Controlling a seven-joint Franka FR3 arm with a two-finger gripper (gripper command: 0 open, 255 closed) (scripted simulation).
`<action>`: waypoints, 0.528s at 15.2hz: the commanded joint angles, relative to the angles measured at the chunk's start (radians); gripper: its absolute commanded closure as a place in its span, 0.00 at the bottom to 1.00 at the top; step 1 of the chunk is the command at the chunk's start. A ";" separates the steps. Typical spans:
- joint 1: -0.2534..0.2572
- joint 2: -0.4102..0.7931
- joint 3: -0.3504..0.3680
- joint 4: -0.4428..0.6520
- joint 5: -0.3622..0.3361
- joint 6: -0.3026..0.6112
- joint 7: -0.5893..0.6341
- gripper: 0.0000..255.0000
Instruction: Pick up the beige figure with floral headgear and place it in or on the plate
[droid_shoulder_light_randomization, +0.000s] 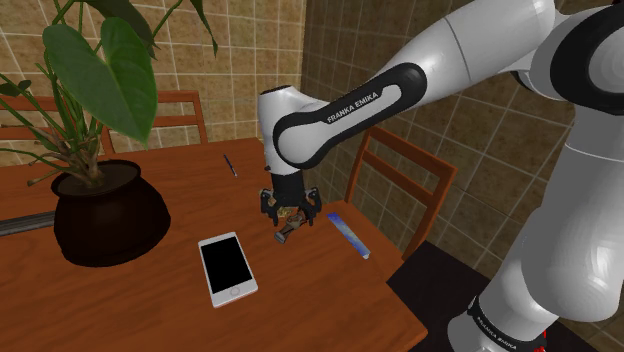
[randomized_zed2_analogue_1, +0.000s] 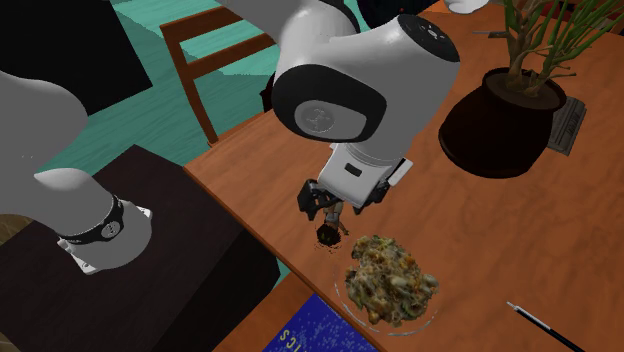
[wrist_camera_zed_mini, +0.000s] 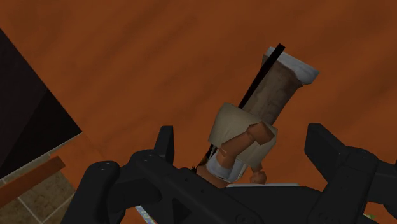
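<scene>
The beige figure (wrist_camera_zed_mini: 249, 121) has a brown arm, a white base and a thin black staff, and it lies tilted on the wooden table (droid_shoulder_light_randomization: 150, 300). My gripper (wrist_camera_zed_mini: 245, 143) hangs just over it, open, one finger (wrist_camera_zed_mini: 164, 147) on either side and neither touching it. In the shoulder view the gripper (droid_shoulder_light_randomization: 290, 212) points straight down with the figure (droid_shoulder_light_randomization: 286, 234) under its tips. In the second exterior view the gripper (randomized_zed2_analogue_1: 325, 213) and figure (randomized_zed2_analogue_1: 328, 234) stand a short way from the clear plate (randomized_zed2_analogue_1: 344, 291), which carries a heap of food.
A white phone (droid_shoulder_light_randomization: 227, 267), a dark pot with a big-leaved plant (droid_shoulder_light_randomization: 105, 215), a pen (droid_shoulder_light_randomization: 231, 165) and a blue book (droid_shoulder_light_randomization: 348, 232) share the table. Wooden chairs (droid_shoulder_light_randomization: 395, 185) stand along its sides. The dark stand box (randomized_zed2_analogue_1: 170, 230) sits close to the table edge near the gripper.
</scene>
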 joint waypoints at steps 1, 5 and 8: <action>0.000 0.000 0.000 0.000 0.000 0.000 0.000 0.00; 0.000 0.000 0.000 0.000 0.000 0.000 0.000 1.00; 0.000 0.001 0.000 0.001 0.000 0.000 0.000 1.00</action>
